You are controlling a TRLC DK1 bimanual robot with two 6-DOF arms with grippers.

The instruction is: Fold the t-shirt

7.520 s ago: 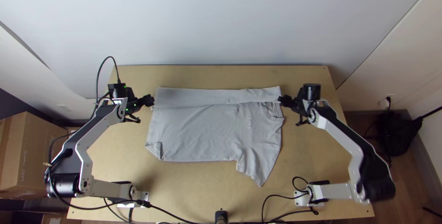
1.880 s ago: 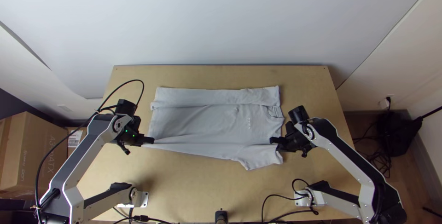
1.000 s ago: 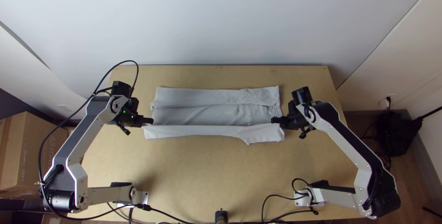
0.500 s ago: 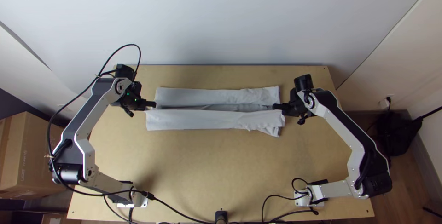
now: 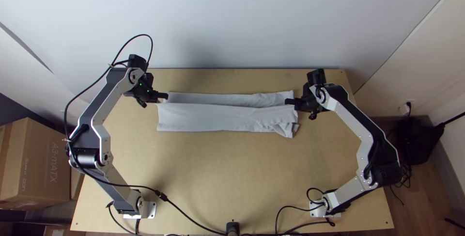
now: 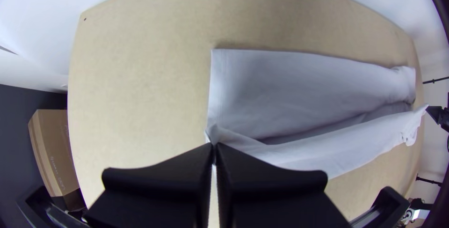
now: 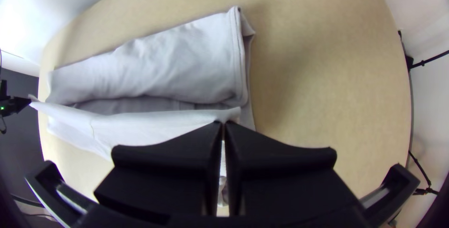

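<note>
On the table point(image 5: 208, 178), wrist views reveal the t-shirt's middle layer point(image 7: 135, 105).

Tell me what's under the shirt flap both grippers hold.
A shaded strip of shirt shows between the flap and the far fold. The rest beneath the flap is covered, so I can't tell how it lies.

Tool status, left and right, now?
Left tool: closed on the t-shirt, one end of its lifted edge.
Right tool: closed on that edge's other end.
</note>
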